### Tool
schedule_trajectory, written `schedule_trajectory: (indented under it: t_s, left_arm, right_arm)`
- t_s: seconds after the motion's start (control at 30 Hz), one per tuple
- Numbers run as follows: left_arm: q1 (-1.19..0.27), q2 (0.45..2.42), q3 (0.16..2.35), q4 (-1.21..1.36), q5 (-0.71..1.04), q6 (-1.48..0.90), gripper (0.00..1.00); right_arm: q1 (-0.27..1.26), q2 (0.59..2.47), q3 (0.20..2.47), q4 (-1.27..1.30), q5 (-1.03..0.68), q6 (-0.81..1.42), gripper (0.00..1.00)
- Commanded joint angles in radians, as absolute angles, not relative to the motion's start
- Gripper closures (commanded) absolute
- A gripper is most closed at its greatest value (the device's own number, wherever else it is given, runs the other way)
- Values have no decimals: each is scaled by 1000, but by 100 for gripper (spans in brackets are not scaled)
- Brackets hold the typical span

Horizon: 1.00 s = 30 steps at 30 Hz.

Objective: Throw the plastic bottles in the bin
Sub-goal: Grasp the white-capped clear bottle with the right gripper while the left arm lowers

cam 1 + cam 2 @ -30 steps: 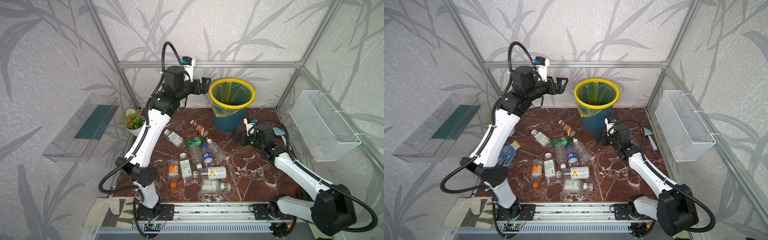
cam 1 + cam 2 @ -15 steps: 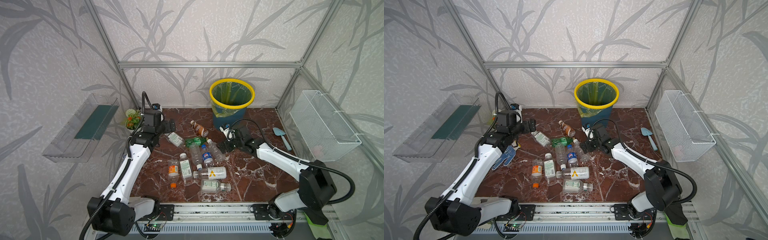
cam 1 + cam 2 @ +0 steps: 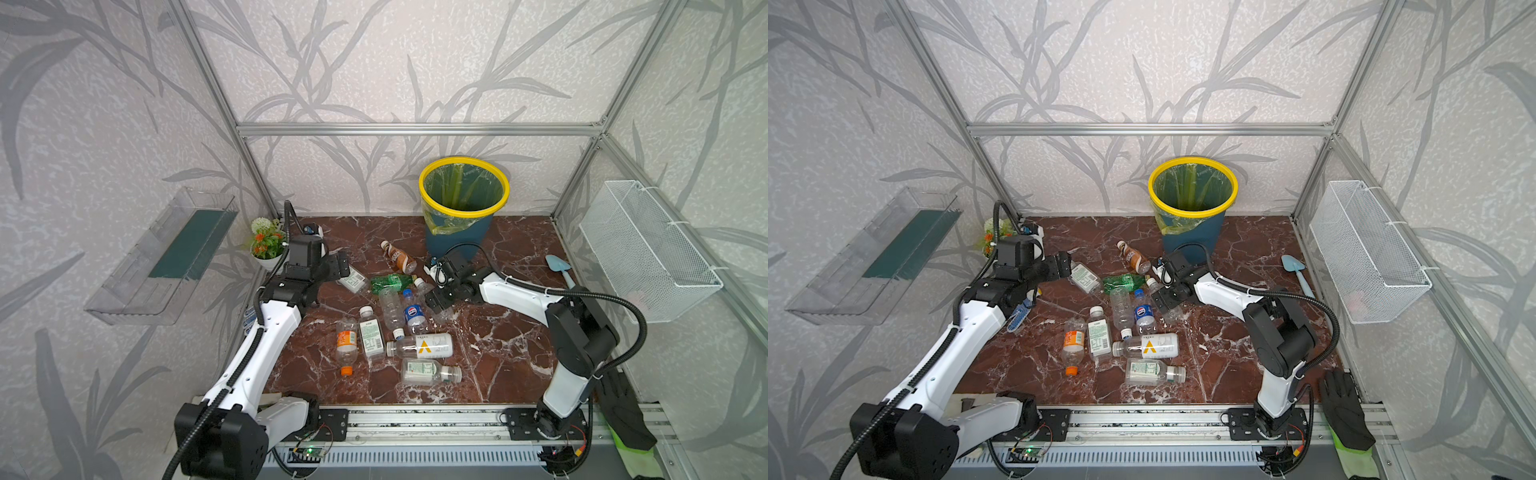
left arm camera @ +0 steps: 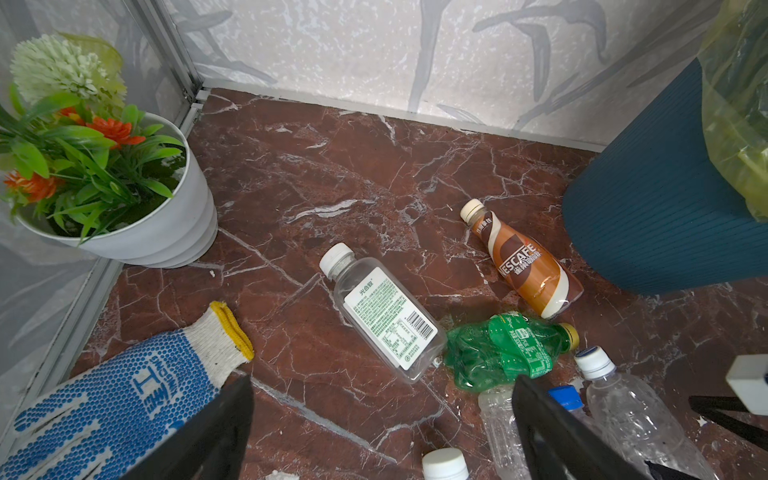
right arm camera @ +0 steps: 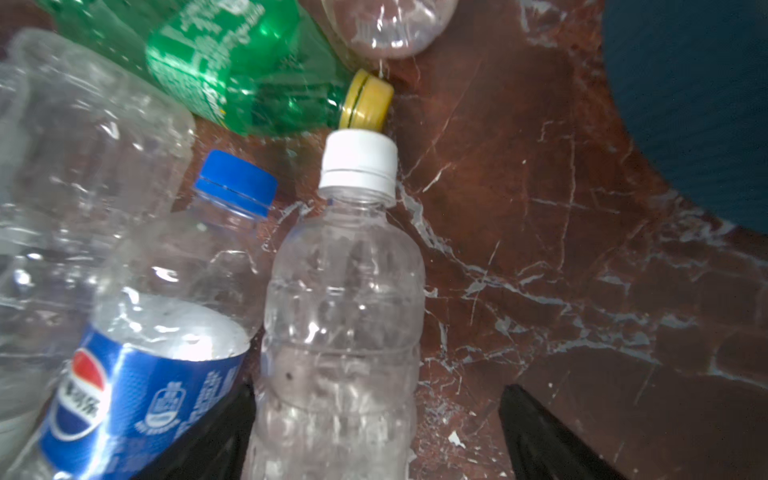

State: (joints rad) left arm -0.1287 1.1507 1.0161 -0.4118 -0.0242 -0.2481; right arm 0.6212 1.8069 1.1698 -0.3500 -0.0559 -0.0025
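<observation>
The bin [image 3: 455, 243] stands at the back, dark blue with a yellow rim. Several plastic bottles lie on the marble floor in both top views. My left gripper [image 3: 341, 266] [image 4: 382, 382] hangs open and empty well above the floor, just short of a clear square bottle with a green label [image 4: 382, 316]. Beyond that lie a brown bottle [image 4: 523, 266] and a crushed green bottle [image 4: 507, 349]. My right gripper [image 3: 436, 297] [image 5: 378, 399] is open, its fingers straddling a clear white-capped bottle [image 5: 345, 291] that lies against one finger, next to a blue-labelled bottle [image 5: 137, 374].
A white flower pot [image 4: 166, 224] and a blue-dotted glove [image 4: 124, 390] sit by the left wall. A light-blue trowel [image 3: 559, 268] lies at the right, below a white wire basket [image 3: 648, 249]. A clear shelf [image 3: 166, 257] hangs on the left wall. A black glove [image 3: 623, 407] lies front right.
My left arm has come down from beside the bin's rim to a place well above the floor near the flower pot. My right gripper has moved left from the bin's base to the bottle pile.
</observation>
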Motion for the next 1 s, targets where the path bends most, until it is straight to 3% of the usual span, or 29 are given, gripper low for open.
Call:
schedule_trajectory:
  t_s: [0.0,0.17,0.6,0.97]
  left_arm:
    - [-119,1154,1019,-399,1,-268,4]
    - [-117,1158,1019,-400,8,-273,5]
    - [-114,1164,1019,-403,10,-270,5]
    - [-114,1163,1019,-405,16,-274,6]
  right_arm:
    - [632,1831,1201,-382,-38,15,8]
    - [639,1872,1209,-368,-31,24,11]
    - [638,1836,1167,-346,-16,-15,43]
    - [632,1602,1104,-350,77,-9,49]
